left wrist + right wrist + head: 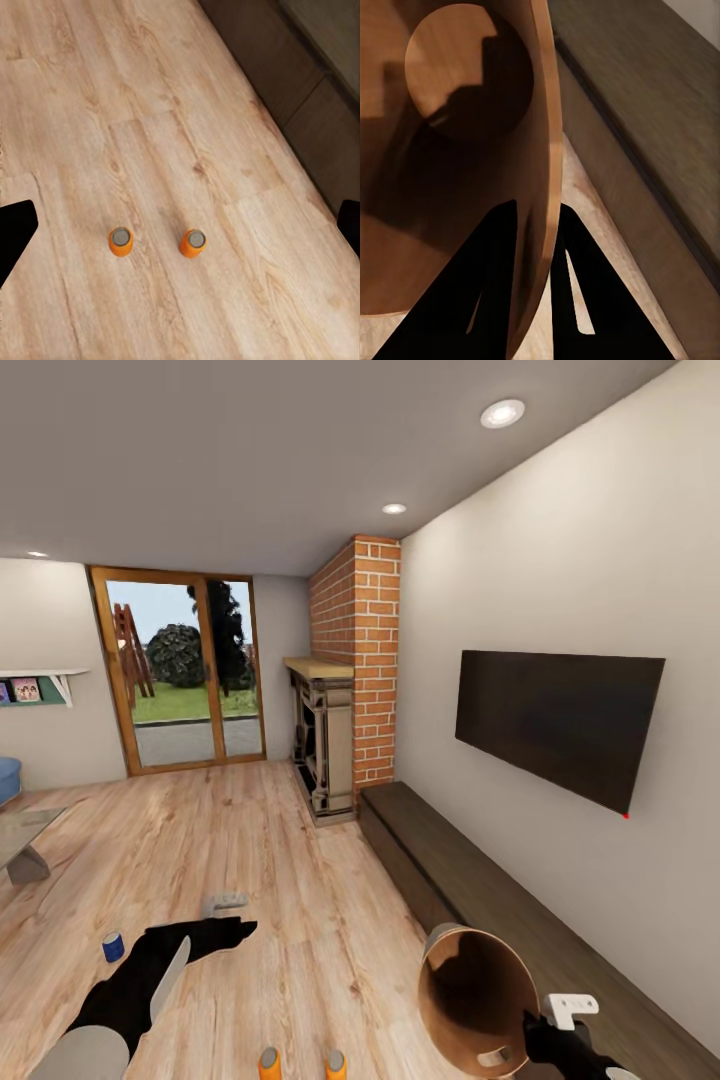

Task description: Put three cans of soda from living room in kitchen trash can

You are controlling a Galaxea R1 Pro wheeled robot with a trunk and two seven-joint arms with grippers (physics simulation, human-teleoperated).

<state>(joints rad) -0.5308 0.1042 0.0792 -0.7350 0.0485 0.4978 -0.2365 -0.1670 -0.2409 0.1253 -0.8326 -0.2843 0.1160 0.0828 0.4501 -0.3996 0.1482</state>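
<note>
Head view: right gripper (527, 1044) clamped on the rim of the round copper-lined trash can (475, 985), one finger inside, one outside. Left gripper (228, 920) spread wide, empty. Two orange soda cans (120, 241) upright on the wood floor (150, 112), below those open jaws. Small blue can (113, 946) just beside the left arm.

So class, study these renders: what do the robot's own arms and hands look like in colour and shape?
The left arm is matte black with a pale grey shell further up. The left hand ends in black fingers. The right hand has a black body with a white bracket; at the wrist camera its fingers are flat black tapering blades with slots.
</note>
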